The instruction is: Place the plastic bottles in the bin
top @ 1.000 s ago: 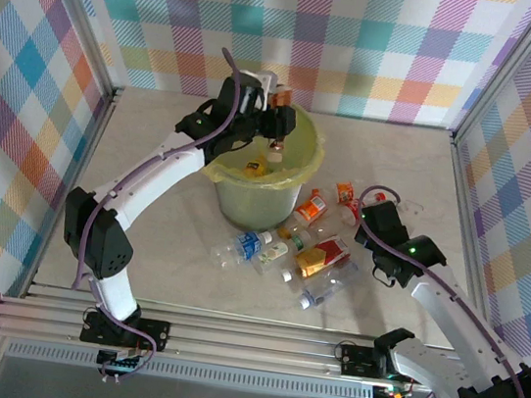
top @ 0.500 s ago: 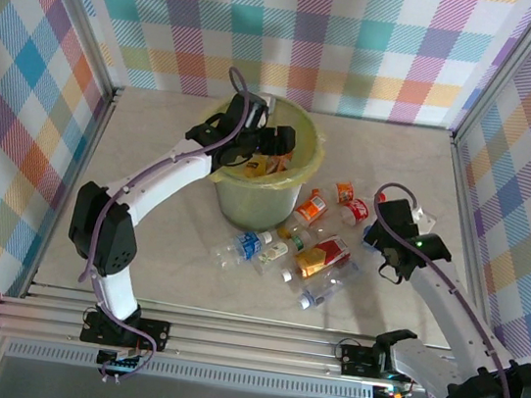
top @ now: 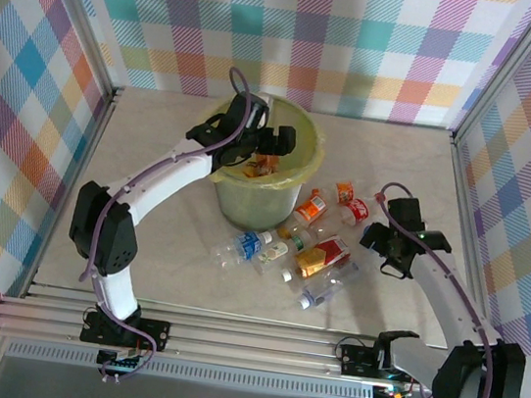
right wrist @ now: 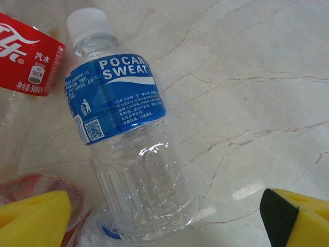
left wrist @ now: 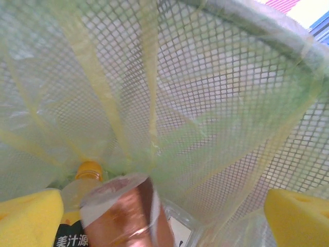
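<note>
Now that the clear brown-labelled plastic bottle (left wrist: 126, 213) has dropped loose into the round, pale green, bag-lined bin (top: 309, 138), the left gripper (top: 275, 143) hangs above it, yellow pads spread wide. That is one more bottle binned. The right gripper (top: 374, 240), wide and empty, hovers over a clear blue-labelled bottle (right wrist: 128, 149) on the marble table (top: 154, 144).

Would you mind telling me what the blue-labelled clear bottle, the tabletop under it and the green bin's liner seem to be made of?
Blue-labelled clear bottle: glossy transparent plastic, with a see-through ribbed wall. Tabletop: polished marble or marble-look laminate; pale, brown-veined, with glare. Bin liner: likely thin translucent yellow-green plastic film, creased, mesh showing through.
</note>
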`<action>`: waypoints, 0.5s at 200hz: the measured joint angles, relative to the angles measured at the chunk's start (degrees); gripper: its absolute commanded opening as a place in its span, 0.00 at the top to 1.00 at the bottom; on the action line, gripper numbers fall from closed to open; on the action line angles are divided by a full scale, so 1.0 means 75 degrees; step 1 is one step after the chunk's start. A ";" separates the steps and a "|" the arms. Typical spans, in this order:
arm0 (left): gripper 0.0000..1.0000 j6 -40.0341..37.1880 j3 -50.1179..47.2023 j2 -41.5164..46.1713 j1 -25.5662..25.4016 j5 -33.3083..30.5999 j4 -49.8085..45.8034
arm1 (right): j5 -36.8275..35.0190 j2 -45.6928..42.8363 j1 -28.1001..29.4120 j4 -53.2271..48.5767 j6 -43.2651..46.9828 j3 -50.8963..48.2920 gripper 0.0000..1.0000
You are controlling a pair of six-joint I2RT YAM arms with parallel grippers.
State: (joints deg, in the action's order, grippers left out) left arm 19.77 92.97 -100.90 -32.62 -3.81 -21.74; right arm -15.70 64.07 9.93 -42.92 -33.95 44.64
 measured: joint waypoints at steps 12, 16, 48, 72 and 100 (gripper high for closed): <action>0.00 -0.0015 -0.0082 0.0254 0.0000 -0.0029 -0.0032 | 0.0111 0.0114 -0.0076 0.0029 0.0076 0.0000 0.04; 0.00 -0.0015 -0.0149 0.0379 0.0000 -0.0038 -0.0026 | 0.0146 0.0154 -0.0099 0.0035 0.0090 0.0000 0.04; 0.00 -0.0009 -0.0819 0.1667 0.0000 -0.0050 0.0169 | 0.0402 0.0402 -0.0265 0.0134 0.0283 0.0000 0.05; 0.00 0.0015 -0.1341 0.2544 0.0000 -0.0131 0.0408 | 0.0650 0.0632 -0.0370 0.0318 0.0452 0.0000 0.07; 0.00 0.0052 -0.2020 0.3287 0.0000 -0.0318 0.0554 | 0.0877 0.1070 -0.0434 0.0522 0.0629 0.0003 0.09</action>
State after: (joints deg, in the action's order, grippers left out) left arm 20.16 77.82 -76.25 -32.62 -6.20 -17.58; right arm -9.13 72.10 6.68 -39.00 -29.23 44.66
